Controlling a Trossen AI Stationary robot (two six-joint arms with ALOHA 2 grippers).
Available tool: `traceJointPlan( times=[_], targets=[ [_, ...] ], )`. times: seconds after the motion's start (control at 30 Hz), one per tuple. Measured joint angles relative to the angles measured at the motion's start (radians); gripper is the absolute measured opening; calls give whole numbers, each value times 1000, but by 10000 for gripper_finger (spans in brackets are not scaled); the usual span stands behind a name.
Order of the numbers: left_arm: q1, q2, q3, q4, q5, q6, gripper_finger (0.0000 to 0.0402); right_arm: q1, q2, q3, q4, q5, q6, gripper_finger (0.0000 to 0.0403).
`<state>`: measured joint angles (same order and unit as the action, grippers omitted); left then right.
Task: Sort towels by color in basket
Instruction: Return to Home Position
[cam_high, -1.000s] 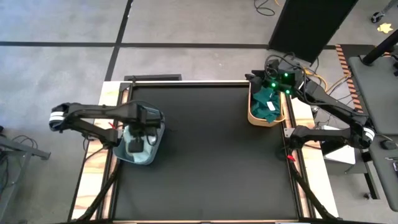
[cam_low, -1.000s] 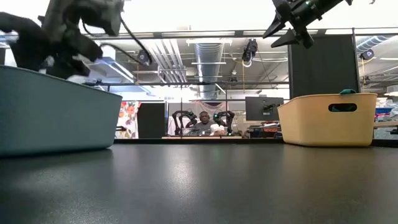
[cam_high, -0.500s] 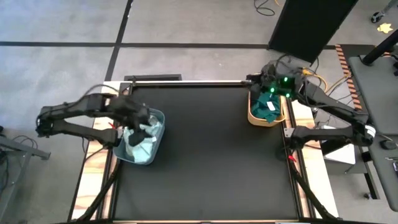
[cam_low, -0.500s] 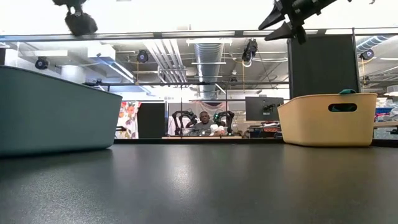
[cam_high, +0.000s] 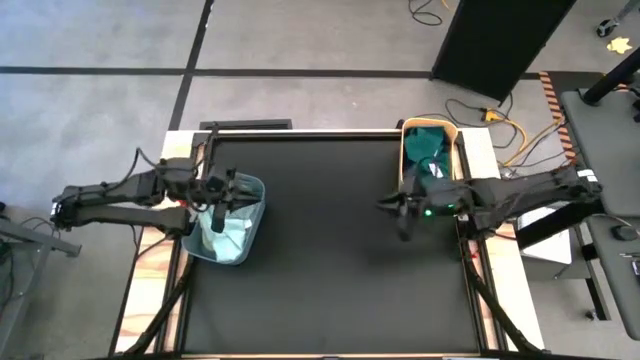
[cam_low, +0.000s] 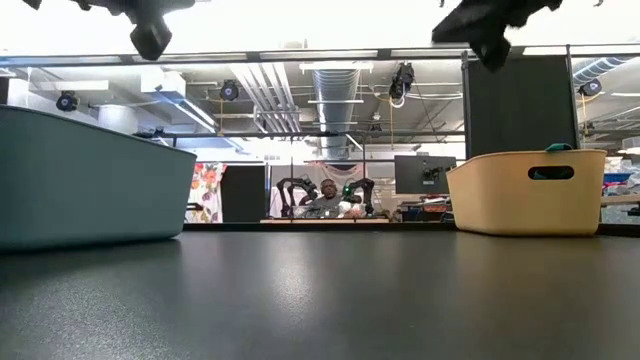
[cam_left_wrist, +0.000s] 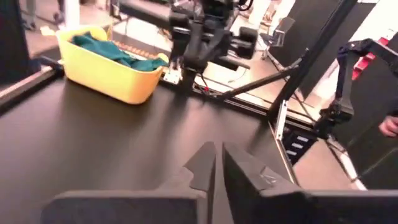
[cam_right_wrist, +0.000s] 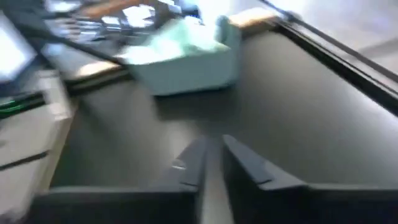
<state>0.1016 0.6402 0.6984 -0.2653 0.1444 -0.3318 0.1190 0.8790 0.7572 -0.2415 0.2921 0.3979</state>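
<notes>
A black worktop (cam_high: 320, 260) fills the overhead view, with an arm reaching in from either side. The left arm (cam_high: 110, 195) stretches in from the left edge. The right arm (cam_high: 520, 190) lies across the right edge, pointing toward the middle.

A blue bin (cam_high: 250, 235) stands at the left edge of the worktop, and light mint towels (cam_high: 228, 232) lie crumpled inside it. A yellow bin (cam_high: 430, 122) stands at the far right corner, holding dark teal towels (cam_high: 428, 148).

The left end effector (cam_high: 222, 190) hangs over the far end of the blue bin, above the mint towels and clear of them. In its wrist view its fingers (cam_left_wrist: 202, 165) are pressed almost together and hold nothing.

The right end effector (cam_high: 392, 207) hangs over bare worktop, just beside the near end of the yellow bin, with the teal towels behind it. In its blurred wrist view its fingers (cam_right_wrist: 189, 165) stand narrow, with only a slim gap, and hold nothing.

From worktop height both end effectors show high above the bins, and a person (cam_low: 328, 197) sits far back in the room.
</notes>
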Motion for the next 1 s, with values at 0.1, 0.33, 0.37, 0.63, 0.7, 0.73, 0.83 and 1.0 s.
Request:
traceJointPlan(
  times=[0.1,0.33,0.37,0.63,0.7,0.73,0.83,1.0],
  targets=[
    [0,-32,-9,5,-76,11,29,8,-78,8,0,-127,-113,22],
    [0,-29,-11,4,-169,1,82,8,-219,12,-158,-136,-346,32],
    [0,-24,-11,4,-169,1,86,8,-230,12,-158,-135,-331,34],
    [-1,-13,-128,263,-81,141,91,5,-326,-135,-119,-201,-551,45],
    [-1,-41,-182,291,-30,149,91,5,-393,-216,-75,-300,-573,47],
    [-1,-59,-208,291,-15,150,91,6,-426,-254,-45,-325,-572,48],
    [-1,-134,-277,292,4,180,91,5,-538,-350,11,-344,-571,47],
    [-1,-329,-363,299,5,249,91,5,-773,-447,56,-344,-570,41]
  ],
)
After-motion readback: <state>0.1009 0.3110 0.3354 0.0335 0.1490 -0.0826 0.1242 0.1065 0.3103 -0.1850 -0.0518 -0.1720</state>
